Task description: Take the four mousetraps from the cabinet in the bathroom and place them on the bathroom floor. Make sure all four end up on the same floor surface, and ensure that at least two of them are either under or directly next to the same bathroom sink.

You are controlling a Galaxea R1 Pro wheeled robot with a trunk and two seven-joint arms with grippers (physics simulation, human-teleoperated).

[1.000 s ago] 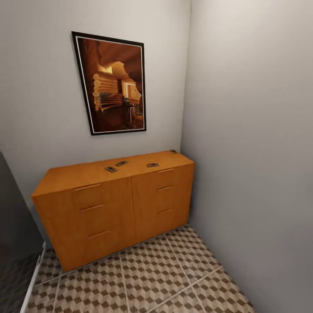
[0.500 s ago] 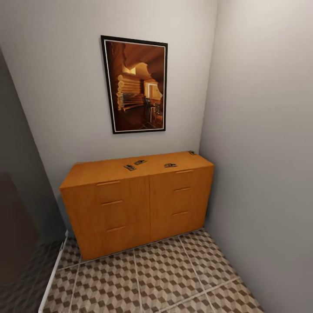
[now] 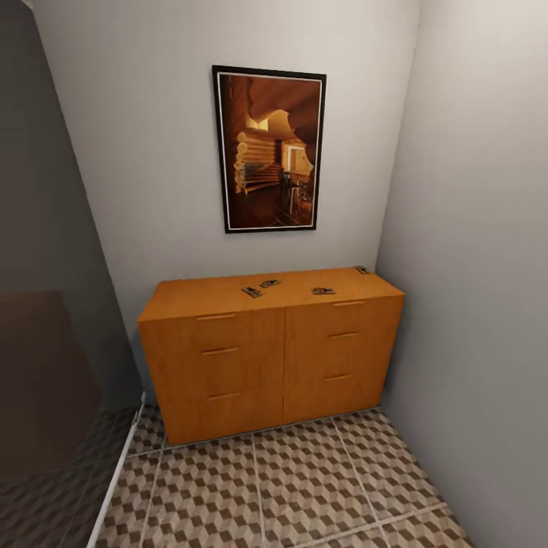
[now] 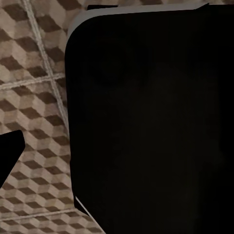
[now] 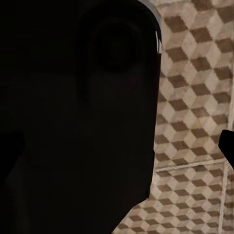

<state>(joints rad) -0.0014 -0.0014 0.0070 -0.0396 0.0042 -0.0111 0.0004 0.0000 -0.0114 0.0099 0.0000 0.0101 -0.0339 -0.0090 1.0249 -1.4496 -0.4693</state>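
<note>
The orange-brown wooden cabinet (image 3: 266, 358) stands against the far wall in the head view, its drawers shut. Several mousetraps lie on its flat top: two close together near the middle (image 3: 252, 291) (image 3: 269, 283), one further right (image 3: 323, 291), and one at the back right corner (image 3: 362, 269). The cube-patterned bathroom floor (image 3: 304, 487) spreads in front of it. The left wrist view has the same tiles (image 4: 34, 112) beside a large dark part of the robot, and so does the right wrist view (image 5: 195, 97). A small dark tip at each wrist picture's edge does not show how the fingers stand. The sink is out of view.
A framed picture (image 3: 269, 148) hangs above the cabinet. A grey wall (image 3: 479, 266) closes the right side next to the cabinet's end. At the left are a dark panel (image 3: 46, 320) and a white strip (image 3: 114, 479) along the floor.
The whole head picture has shifted, so the cabinet and framed picture now sit further right: the camera moved. The mousetraps lie as before.
</note>
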